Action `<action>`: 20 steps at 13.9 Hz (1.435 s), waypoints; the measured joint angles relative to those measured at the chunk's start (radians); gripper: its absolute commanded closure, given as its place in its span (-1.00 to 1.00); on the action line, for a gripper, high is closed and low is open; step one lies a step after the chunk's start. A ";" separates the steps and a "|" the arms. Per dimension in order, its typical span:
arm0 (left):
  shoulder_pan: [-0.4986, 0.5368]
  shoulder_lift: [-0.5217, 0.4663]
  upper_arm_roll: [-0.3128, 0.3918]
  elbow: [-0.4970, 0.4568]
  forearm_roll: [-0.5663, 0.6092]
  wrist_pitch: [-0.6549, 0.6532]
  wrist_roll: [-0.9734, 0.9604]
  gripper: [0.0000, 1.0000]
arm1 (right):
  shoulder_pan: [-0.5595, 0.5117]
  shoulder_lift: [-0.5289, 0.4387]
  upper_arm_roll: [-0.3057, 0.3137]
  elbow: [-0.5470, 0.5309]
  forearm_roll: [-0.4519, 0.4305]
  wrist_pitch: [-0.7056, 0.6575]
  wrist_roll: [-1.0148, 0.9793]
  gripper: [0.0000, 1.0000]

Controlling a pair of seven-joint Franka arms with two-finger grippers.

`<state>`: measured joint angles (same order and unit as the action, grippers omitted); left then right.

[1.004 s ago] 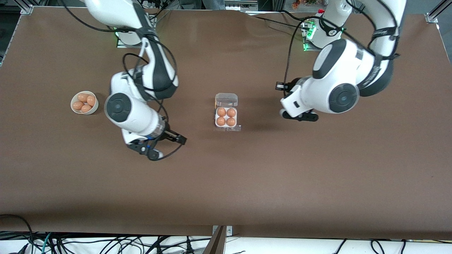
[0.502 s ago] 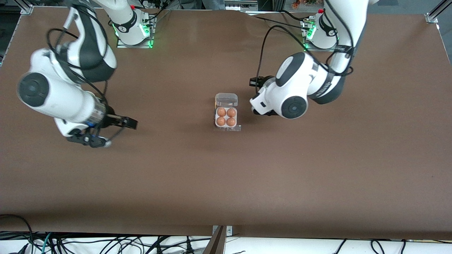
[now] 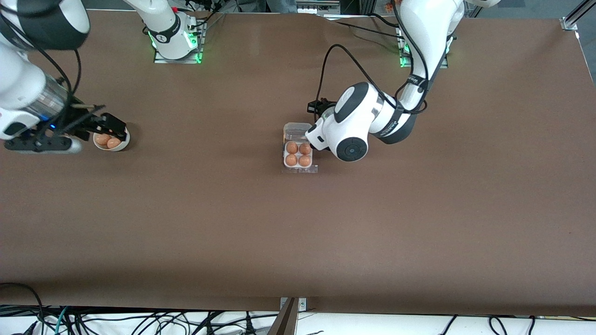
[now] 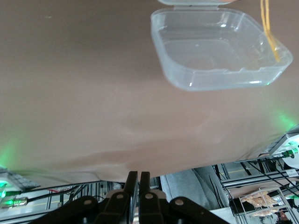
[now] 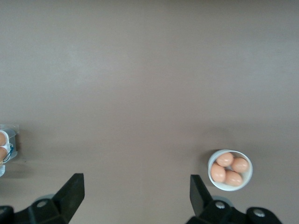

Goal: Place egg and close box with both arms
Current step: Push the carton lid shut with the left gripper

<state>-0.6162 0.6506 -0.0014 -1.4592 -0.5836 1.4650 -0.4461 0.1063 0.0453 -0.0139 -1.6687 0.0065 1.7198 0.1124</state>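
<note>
The box (image 3: 298, 155) sits mid-tabletop (image 3: 298, 232) and is my landmark for everything else. Nearest the front camera is its white tray, all four cells filled with eggs (image 3: 298, 154), so I judge the placing finished and only the closing left. Just farther from the camera, hinged to the tray, the clear lid (image 3: 298, 131) lies flat and open.

My left pincer (image 4: 135, 184) hangs over the lid's edge toward the left arm's end of the tabletop, fingers (image 4: 131, 181) pressed together with nothing between them. In my left wrist view the lid (image 4: 217, 51) is hollow side up, its hinge on the side away from my fingers. The coming move turns on that: the lid must swing about the hinge line, up and over toward the front camera, onto the tray. My left arm is plainly the nearer one.

My right pincer (image 3: 100, 126) is well apart from the box, over the rim of the white bowl (image 3: 122, 144) of spare eggs at the right arm's end, spread wide and empty.
</note>
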 measured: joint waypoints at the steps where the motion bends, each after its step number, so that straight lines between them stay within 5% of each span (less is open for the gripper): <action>1: -0.011 0.009 0.000 0.003 -0.006 0.020 0.000 0.84 | -0.013 -0.029 0.000 -0.007 -0.005 -0.033 -0.001 -1.00; 7: -0.077 0.053 0.000 0.006 -0.013 0.121 -0.007 0.92 | -0.043 -0.145 0.001 -0.091 -0.014 -0.083 -0.004 -1.00; 20: -0.086 0.067 0.026 0.058 -0.013 0.373 -0.046 0.87 | -0.071 -0.122 0.001 -0.111 -0.020 -0.042 -0.022 -1.00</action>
<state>-0.7020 0.7175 0.0241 -1.4015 -0.5968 1.8382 -0.4925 0.0357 -0.0769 -0.0129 -1.7793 -0.0135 1.6783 0.0904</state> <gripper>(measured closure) 0.938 0.000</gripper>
